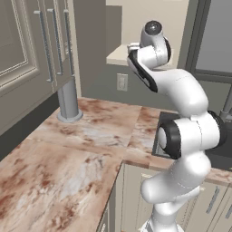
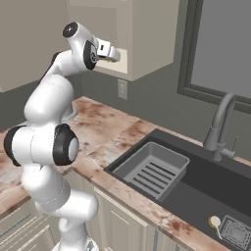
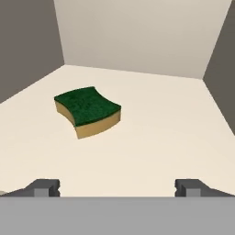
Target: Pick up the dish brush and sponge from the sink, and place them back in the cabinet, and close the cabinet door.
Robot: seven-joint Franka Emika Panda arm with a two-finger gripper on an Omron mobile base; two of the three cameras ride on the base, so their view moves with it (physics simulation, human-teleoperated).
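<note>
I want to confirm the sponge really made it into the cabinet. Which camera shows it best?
The hand view: the sponge lies flat on the cabinet floor, green top and yellow base both clear, with the open tool apart from it. In both base views the arm and cabinet wall hide it.

The arm [image 1: 181, 136] is built of glossy white, rounded shells, fat and tube-like, stacked in bulging segments. Black rings mark the joints; the broadest, at about 9 o'clock on the large middle shell in the left base view, frames a pale grey disc. A round grey cap with a dark centre tops the uppermost link. A black curved band runs along the upper link's side. In the hand view, the fingers [image 3: 46, 187] show as small dark grey blocky tips.
</note>
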